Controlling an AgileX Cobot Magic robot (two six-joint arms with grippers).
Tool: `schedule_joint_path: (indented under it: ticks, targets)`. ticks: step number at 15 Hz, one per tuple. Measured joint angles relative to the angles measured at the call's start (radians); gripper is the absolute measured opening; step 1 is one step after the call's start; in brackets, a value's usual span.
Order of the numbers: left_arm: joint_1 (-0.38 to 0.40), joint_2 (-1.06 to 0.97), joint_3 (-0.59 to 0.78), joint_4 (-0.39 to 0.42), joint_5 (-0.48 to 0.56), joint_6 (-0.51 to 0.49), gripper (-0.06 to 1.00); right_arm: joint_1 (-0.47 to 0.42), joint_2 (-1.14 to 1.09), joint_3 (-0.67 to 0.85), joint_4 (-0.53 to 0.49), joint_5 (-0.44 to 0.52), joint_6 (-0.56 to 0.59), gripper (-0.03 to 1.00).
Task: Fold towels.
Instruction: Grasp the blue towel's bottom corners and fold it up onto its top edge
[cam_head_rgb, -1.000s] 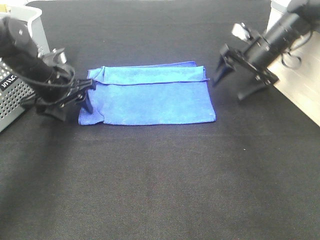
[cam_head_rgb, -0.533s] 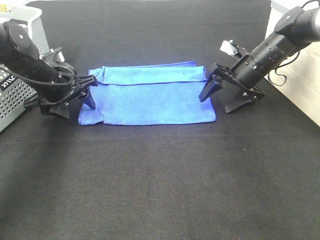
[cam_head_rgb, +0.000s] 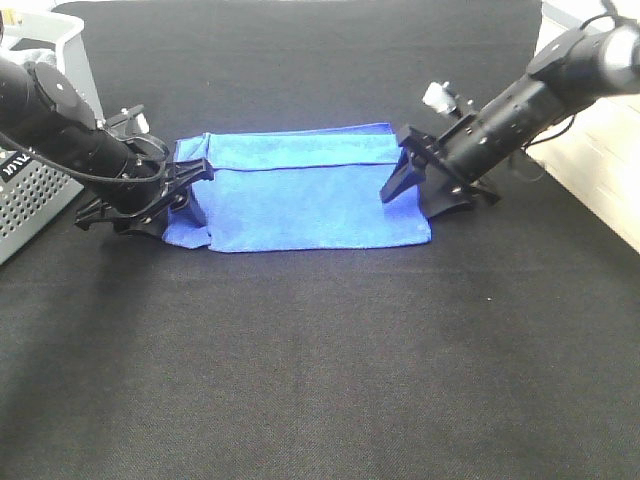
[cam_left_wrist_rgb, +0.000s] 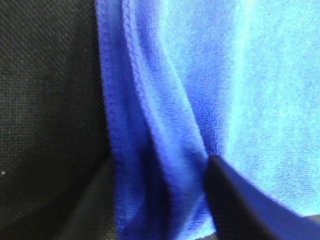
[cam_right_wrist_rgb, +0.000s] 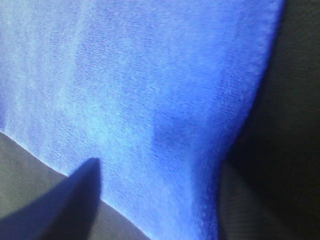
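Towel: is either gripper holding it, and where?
Not held yet: left gripper and right gripper each straddle a short edge of the towel, jaws apart.

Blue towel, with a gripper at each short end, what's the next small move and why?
Probably close both jaws. The left gripper and right gripper each straddle an end edge of the towel, and the wrist views show cloth between fingers that stand apart, so nothing is pinched yet; a grip has to come before any lift and fold.
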Motion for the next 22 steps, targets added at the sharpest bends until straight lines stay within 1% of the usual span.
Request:
schedule_joint_path:
  ticks: [1,2,3,4,5,7,9,10,11,13,14,15,17,19,22]
  targets:
    - [0.0,0.004,0.0,0.0,0.001,0.0,0.4,0.002,0.01,0.0,0.006,-0.001,0.005,0.46]
    - [0.0,0.005,0.0,0.0,0.009,0.0,0.21,0.0,0.014,0.0,-0.005,-0.002,0.015,0.3]
    - [0.0,0.007,0.0,0.0,0.022,0.0,0.07,-0.008,0.018,0.0,-0.016,0.002,0.03,0.17]
    - [0.0,0.007,0.0,0.0,0.035,0.0,0.01,-0.016,0.023,0.0,-0.016,0.012,0.047,0.04]
    - [0.0,0.005,0.0,0.001,0.053,-0.004,0.01,-0.029,0.024,0.0,-0.017,0.03,0.062,0.0]
    - [0.005,-0.012,0.0,0.013,0.116,-0.004,0.01,-0.054,0.023,0.001,-0.022,0.076,0.071,0.0]
    - [0.016,-0.035,0.0,0.047,0.222,-0.004,0.01,-0.084,-0.003,0.011,-0.036,0.145,0.072,0.0]
    - [0.017,-0.043,0.0,0.06,0.26,-0.004,0.01,-0.091,-0.028,0.039,-0.042,0.157,0.072,0.0]
    - [0.017,-0.057,0.001,0.075,0.3,-0.004,0.01,-0.093,-0.064,0.09,-0.05,0.153,0.071,0.0]
    - [0.017,-0.111,0.036,0.095,0.354,-0.004,0.01,-0.093,-0.15,0.247,-0.058,0.103,0.063,0.0]
    - [0.017,-0.162,0.107,0.096,0.364,-0.004,0.01,-0.093,-0.209,0.377,-0.058,0.052,0.051,0.0]
    - [0.017,-0.199,0.177,0.096,0.362,-0.004,0.01,-0.093,-0.246,0.465,-0.059,0.019,0.034,0.0]
    - [0.017,-0.264,0.319,0.094,0.312,-0.004,0.01,-0.092,-0.299,0.596,-0.056,-0.037,0.024,0.0]
    - [0.016,-0.293,0.405,0.091,0.267,-0.004,0.01,-0.092,-0.33,0.662,-0.054,-0.064,0.013,0.0]
    - [0.016,-0.293,0.403,0.084,0.255,-0.004,0.01,-0.092,-0.35,0.656,-0.044,-0.073,0.006,0.0]
